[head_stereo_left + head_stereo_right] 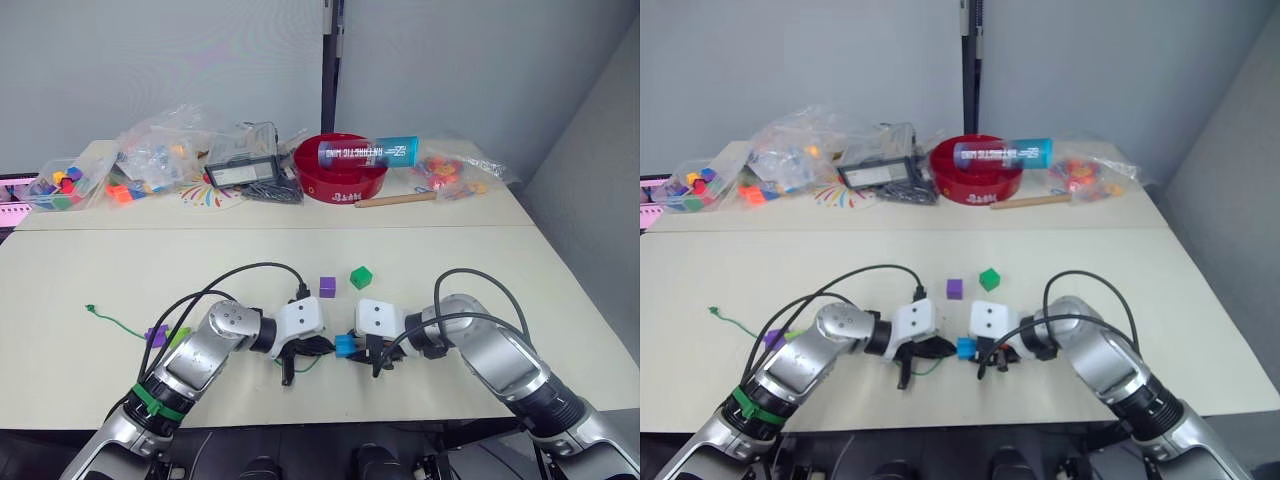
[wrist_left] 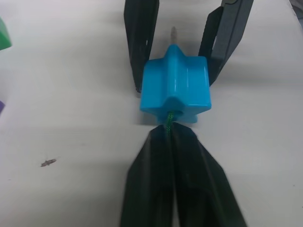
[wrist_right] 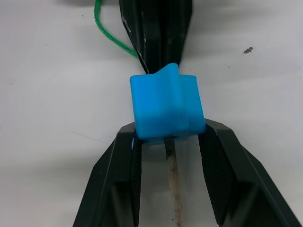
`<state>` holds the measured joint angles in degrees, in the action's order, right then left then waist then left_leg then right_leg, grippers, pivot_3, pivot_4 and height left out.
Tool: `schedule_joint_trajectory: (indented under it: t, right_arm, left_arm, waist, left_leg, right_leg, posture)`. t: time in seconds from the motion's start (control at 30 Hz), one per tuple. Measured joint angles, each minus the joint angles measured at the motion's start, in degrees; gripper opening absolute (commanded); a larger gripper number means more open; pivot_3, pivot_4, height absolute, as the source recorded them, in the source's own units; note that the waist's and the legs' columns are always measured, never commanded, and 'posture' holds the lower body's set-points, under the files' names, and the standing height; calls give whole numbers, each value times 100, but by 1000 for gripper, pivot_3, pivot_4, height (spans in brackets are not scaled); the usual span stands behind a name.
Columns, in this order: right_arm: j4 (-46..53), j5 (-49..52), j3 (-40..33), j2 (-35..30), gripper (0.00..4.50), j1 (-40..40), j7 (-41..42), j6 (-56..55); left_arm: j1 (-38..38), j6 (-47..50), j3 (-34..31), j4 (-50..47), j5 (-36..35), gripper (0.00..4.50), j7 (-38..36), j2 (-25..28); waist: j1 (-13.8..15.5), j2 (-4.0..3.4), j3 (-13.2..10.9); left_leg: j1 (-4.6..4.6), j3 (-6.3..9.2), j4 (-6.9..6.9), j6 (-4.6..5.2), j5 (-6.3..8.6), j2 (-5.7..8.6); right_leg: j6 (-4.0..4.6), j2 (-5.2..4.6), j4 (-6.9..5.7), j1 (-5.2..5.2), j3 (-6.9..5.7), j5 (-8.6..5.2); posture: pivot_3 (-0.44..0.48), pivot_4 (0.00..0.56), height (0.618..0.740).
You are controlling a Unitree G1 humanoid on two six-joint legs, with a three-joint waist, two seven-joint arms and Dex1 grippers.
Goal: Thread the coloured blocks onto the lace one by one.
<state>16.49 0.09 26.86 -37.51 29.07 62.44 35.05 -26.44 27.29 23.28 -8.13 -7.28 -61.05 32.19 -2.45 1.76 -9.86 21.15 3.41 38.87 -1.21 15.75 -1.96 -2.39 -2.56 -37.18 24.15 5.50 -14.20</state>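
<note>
We hold the lace [image 2: 169, 119] pinched in our left gripper [image 2: 170, 142] and the light blue block [image 3: 165, 106] between our right gripper's [image 3: 169, 142] fingers, the pale tip [image 3: 172, 175] already poking through toward the right wrist.

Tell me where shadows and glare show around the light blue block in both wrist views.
Left wrist view: the light blue block shows a pale sheen on top and drops a soft shadow on the table beside the lace. Right wrist view: soft shadow under the block.
</note>
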Motion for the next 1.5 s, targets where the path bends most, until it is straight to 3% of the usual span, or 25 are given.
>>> schedule_joint_trajectory:
  t: [0.07,0.23,0.3,0.57,0.9,1.13,1.2,1.5]
  right_arm:
    - [5,7,1,0,2333,-1,-4,3]
    - [64,106,-65,0,4017,-20,-57,164]
    - [176,157,-105,-12,4471,-76,-60,263]
    - [510,610,-764,-447,4471,-664,-57,346]
    - [245,686,-789,-386,4471,-916,-192,-113]
    - [129,688,-789,-343,4500,-910,-271,-216]
    - [93,688,-787,-339,4500,-906,-270,-264]
    - [-213,684,-700,-291,1586,-724,-251,-500]
  left_arm:
    - [2,-45,-92,-2,-70,1874,-54,34]
    - [2,-216,-258,-3,-103,3486,-41,61]
    - [2,-337,-253,0,-105,3492,-72,57]
    - [-27,-630,-19,179,-61,3492,-213,-264]
    - [-307,-1121,250,1044,258,3492,-237,-655]
    - [-332,-1153,220,1100,262,1380,-260,-670]
    - [-332,-1176,223,1104,270,1375,-271,-669]
    - [-332,-1207,231,1107,273,1375,-384,-651]
  waist:
    - [-2,0,0]
    - [4,0,0]
    - [7,0,0]
    - [37,0,0]
    - [8,0,0]
    - [13,0,0]
    - [13,0,0]
    - [11,0,0]
  left_leg:
    - [0,0,0,0,0,0]
    - [2,0,0,0,0,0]
    - [4,0,0,0,0,0]
    - [5,-1,2,0,0,3]
    - [3,-1,2,0,0,3]
    - [3,-1,2,0,0,2]
    - [2,-1,2,0,0,2]
    - [1,-1,2,0,0,2]
  right_leg:
    - [0,0,0,1,0,0]
    - [0,-1,1,1,0,0]
    - [0,-1,1,2,0,0]
    - [-2,-2,6,-1,0,1]
    - [-2,-1,4,-2,2,1]
    - [-2,-1,4,-2,2,1]
    - [-2,-1,3,-2,2,1]
    - [-2,-1,3,-4,2,1]
  posture:
    - [0,150,740]
    - [0,150,740]
    - [0,150,740]
    - [0,150,740]
    - [0,150,740]
    - [0,150,740]
    - [0,150,740]
    - [0,150,740]
